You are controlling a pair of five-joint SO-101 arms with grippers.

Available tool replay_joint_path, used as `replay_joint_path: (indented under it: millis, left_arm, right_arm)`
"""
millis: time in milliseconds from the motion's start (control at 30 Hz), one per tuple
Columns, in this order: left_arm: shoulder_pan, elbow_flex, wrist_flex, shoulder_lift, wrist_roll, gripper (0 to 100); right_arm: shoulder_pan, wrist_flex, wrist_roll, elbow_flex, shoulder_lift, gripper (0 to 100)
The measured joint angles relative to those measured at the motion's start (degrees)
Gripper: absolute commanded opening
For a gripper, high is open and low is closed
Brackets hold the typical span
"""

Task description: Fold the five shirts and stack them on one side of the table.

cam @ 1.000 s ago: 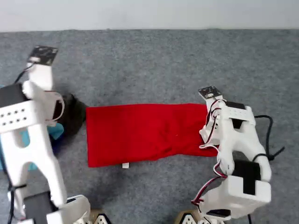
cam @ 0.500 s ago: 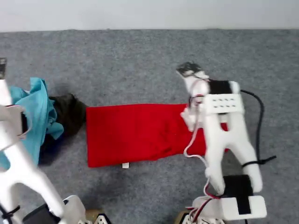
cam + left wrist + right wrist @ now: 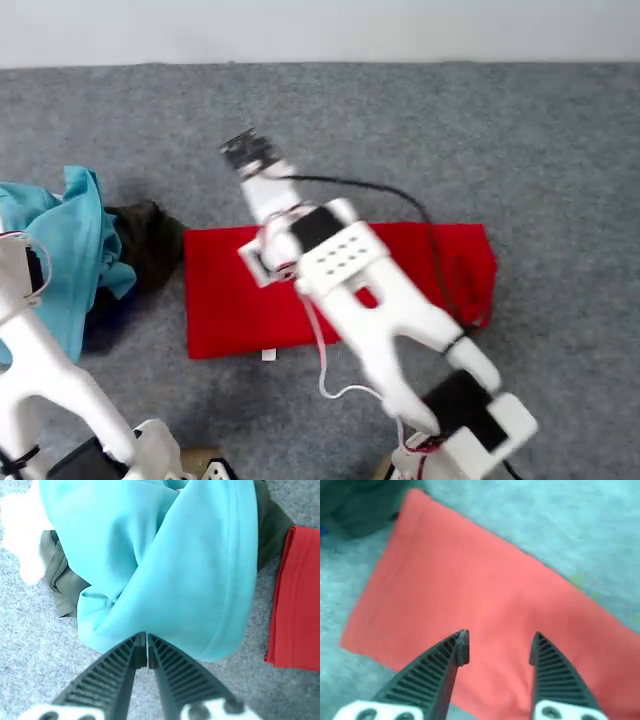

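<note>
right gripper (image 3: 500, 640) - jaws spread wide, nothing between them. it hangs over the red shirt (image 3: 225, 305), above the shirt's left half, with the right arm (image 3: 380, 320) stretched diagonally across the cloth from the near right of the table (image 3: 420, 130).

the red shirt lies flat in the middle of the grey table, folded into a long band running left to right. its right end is a little rumpled. a small white tag (image 3: 268, 354) pokes out at its near edge.

left gripper (image 3: 147, 642) - jaws pressed together, only a thin line between them. the tips hover well above the hem of the teal shirt (image 3: 175, 555). i cannot tell whether any cloth is pinched between them.

the teal shirt is bunched and twisted in a heap at the left side of the table. it lies on top of a dark olive shirt (image 3: 62, 580), which sticks out from under it on more than one side.

in the high view the olive cloth sits between the teal heap and the left end of the red shirt, just beside the red edge. i cannot tell whether they touch. the left arm (image 3: 45, 370) stands at the near left, partly in front of the teal heap.
</note>
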Motion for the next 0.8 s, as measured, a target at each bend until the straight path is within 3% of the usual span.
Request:
replay_joint_path:
  millis: [233,400,800]
  left_arm:
    - [0.00,0.00,0.09,0.00,0.00,2]
    - [-0.09,0.00,0.09,0.00,0.00,2]
    - [-0.09,0.62,0.09,0.00,0.00,2]
  right_arm:
    - [-7.74,-1.05,-9.58,-10.81,13.45,28.1]
    - [-10.11,4.48,-13.71,-24.97,24.62,28.5]
    - [-12.57,18.73,-16.62,-56.44,51.60,28.5]
